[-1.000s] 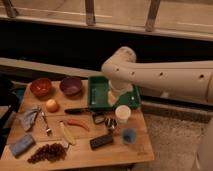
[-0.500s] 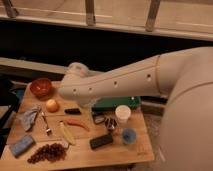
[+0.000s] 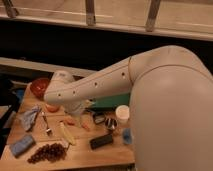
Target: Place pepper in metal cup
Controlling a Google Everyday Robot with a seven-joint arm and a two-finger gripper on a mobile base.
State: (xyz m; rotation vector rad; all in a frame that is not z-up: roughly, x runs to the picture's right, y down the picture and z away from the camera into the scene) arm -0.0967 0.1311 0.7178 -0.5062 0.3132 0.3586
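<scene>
Arm (image 3: 100, 85) swung lower, gripper (image 3: 81, 110) well above pepper (image 3: 86, 126), axis crosswise

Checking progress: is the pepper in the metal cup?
Out: pepper lies on the table, apart from metal cup; gripper hangs well above it.

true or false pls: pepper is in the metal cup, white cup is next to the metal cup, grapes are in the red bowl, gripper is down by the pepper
The pepper is in the metal cup: false. The pepper lies on the table, to the left of the metal cup.

The white cup is next to the metal cup: true. The white cup stands just behind and to the right of it.

The grapes are in the red bowl: false. The grapes lie on the table near its front edge, far from the red bowl at the back left.

The gripper is down by the pepper: false. The gripper hangs over the middle of the table, well above the pepper, holding nothing.
</scene>
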